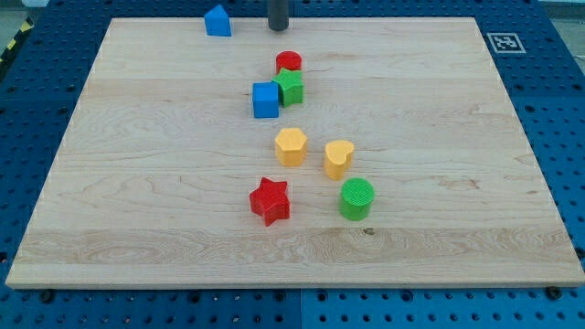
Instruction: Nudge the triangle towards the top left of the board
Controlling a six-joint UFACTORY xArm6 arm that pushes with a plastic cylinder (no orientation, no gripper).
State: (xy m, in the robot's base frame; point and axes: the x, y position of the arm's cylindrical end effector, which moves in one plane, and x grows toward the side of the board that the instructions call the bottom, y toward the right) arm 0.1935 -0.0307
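Blue triangle block (218, 20) near board (137, 183) top edge; my tip (278, 28) right of it.

No readable text; blue surface beside board bears a fiducial marker (503, 42).

Wooden board (457, 183) under eight coloured blocks (292, 146)

rod (279, 14) cut by top edge, red block (289, 61) half hidden
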